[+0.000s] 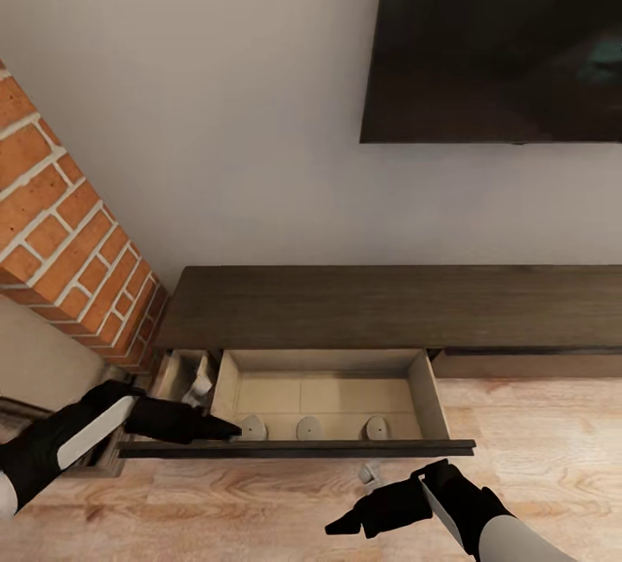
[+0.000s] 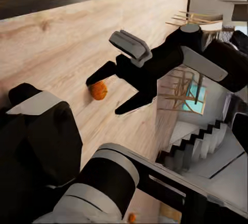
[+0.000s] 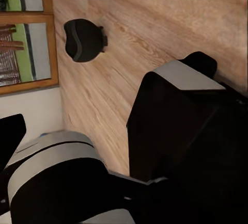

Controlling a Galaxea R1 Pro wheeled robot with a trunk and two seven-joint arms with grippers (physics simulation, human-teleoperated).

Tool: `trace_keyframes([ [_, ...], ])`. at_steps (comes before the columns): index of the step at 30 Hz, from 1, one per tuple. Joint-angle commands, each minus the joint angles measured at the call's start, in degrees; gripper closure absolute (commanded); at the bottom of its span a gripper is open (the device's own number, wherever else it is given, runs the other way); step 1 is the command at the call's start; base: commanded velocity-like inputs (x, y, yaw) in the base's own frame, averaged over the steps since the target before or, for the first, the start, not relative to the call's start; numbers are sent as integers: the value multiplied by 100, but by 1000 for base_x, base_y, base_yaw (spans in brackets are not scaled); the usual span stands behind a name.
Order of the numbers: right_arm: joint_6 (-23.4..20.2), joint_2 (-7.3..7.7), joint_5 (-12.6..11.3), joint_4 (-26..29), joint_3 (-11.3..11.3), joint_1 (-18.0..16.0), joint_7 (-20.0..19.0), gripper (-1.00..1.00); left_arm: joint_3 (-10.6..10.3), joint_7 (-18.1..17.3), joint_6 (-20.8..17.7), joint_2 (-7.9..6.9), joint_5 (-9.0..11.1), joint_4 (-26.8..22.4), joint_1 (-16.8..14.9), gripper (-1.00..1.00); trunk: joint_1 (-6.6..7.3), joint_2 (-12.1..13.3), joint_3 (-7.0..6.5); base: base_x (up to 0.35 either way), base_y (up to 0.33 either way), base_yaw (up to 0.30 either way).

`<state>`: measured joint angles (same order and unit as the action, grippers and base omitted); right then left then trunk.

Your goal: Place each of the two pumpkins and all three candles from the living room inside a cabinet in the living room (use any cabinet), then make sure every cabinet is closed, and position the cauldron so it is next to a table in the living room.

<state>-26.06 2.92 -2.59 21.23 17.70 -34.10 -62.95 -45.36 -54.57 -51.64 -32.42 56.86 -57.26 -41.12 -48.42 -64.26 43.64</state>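
The long dark-brown cabinet (image 1: 389, 307) stands under the wall TV with one drawer (image 1: 328, 394) pulled out. Three pale round candles (image 1: 308, 428) sit in a row just behind the drawer front. My left gripper (image 1: 226, 431) points at the left end of that row, touching or nearly touching the drawer front; its jaws look like one tapered tip. My right gripper (image 1: 339, 527) (image 2: 103, 96) hovers over the floor in front of the drawer, open and empty. One orange pumpkin (image 2: 98, 90) lies on the wood floor behind its fingers. The black cauldron (image 3: 82, 39) sits on the floor by a glass door.
A brick fireplace (image 1: 69, 243) juts out at the left, beside a smaller open compartment (image 1: 183, 372). The small pale thing (image 1: 370, 473) under the drawer front is the camera mount on my right gripper. Wooden dining chairs (image 2: 188, 87) stand further off. Open wood floor (image 1: 536, 432) lies at the right.
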Motion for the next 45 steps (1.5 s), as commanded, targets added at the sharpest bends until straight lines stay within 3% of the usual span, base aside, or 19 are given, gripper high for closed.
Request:
trace_keyframes([
  [1, 26, 3, 2, 1, -1, 0, 104, -100, -212, 3, -2, 11, 10, 6, 0, -100, 23, 42, -19, 0, 0, 0],
  [2, 125, 5, 3, -2, -2, 0, 262, -100, -483, 5, -3, 22, 14, 65, 3, -100, 45, 82, -37, 0, 0, 0],
  [5, 371, 6, -5, -10, -3, 0, 451, -100, -902, 7, 10, 76, 24, 350, 6, -100, 110, 202, -91, 0, 0, 0],
  [7, 470, 7, -20, -13, -3, 0, 519, -100, -1208, 8, 19, 261, 28, 607, 12, -100, 132, 242, -109, 0, 0, 0],
  [9, 506, 7, -27, -14, -3, 0, 703, -100, -1568, 17, 37, 575, 25, 1003, 30, -100, 132, 242, -109, 0, 0, 0],
  [12, 530, -4, -12, -18, 0, 0, 1234, -100, -1909, 36, 88, 1276, 12, 2224, 41, -100, 132, 242, -109, 0, 0, 0],
  [13, 585, -18, -14, -26, 3, 0, 1577, -100, -1970, 68, 176, 1844, -7, 3323, 47, -100, 132, 242, -109, 0, 0, 0],
  [14, 683, -41, -18, -62, 4, 0, 1781, -100, -1990, 81, 354, 2212, -16, 4051, 49, -100, 132, 242, -109, 0, 0, 0],
  [17, 970, -102, -16, -302, 5, 0, 2241, -100, -2007, 96, 1103, 2721, -18, 5056, 51, -100, 132, 242, -109, 0, 0, 0],
  [21, 1346, -119, -14, -608, 5, 0, 2878, -100, -2011, 143, 1533, 2837, 3, 5347, 57, -100, 132, 242, -109, 0, 0, 0],
  [23, 1606, -123, -13, -794, 5, 0, 3279, -100, -2006, 632, 1724, 2868, 29, 5405, 59, -100, 132, 242, -109, 0, 0, 0],
  [24, 1664, -123, -13, -847, 5, 0, 3361, -100, -2002, 917, 1793, 2885, 36, 5407, 66, -100, 132, 242, -109, 0, 0, 0],
  [25, 1740, -123, -1, -931, 5, 0, 3455, -100, -1992, 1529, 1941, 2952, 62, 5408, 99, -100, 132, 242, -109, 0, 0, 0],
  [27, 1794, -119, 30, -990, 5, 0, 3490, -100, -1986, 1945, 2063, 3009, 145, 5409, 121, -100, 132, 242, -109, 0, 0, 0],
  [33, 2401, -131, 140, -1478, 5, 0, 4053, -100, -1985, 3564, 2822, 3244, 983, 5417, 280, -100, 132, 242, -109, 0, 0, 0],
  [38, 3158, -343, 157, -1953, 5, 120, 4682, -100, -1986, 5514, 3760, 3638, 1205, 5404, 504, -100, 132, 242, -109, 0, 0, 0],
  [40, 3434, -449, 162, -2012, 3, 252, 4949, -100, -1986, 5839, 4052, 3709, 1222, 5404, 557, -100, 132, 242, -109, 0, 0, 0],
  [41, 3757, -542, 158, -2039, 1, 368, 5368, -100, -1986, 5980, 4284, 3747, 1233, 5413, 616, -100, 132, 242, -109, 0, 0, 0],
  [45, 4410, -667, 130, -2066, -1, 590, 6052, -100, -1979, 6071, 4708, 3763, 1240, 5447, 727, -100, 132, 242, -109, 0, 0, 0],
])
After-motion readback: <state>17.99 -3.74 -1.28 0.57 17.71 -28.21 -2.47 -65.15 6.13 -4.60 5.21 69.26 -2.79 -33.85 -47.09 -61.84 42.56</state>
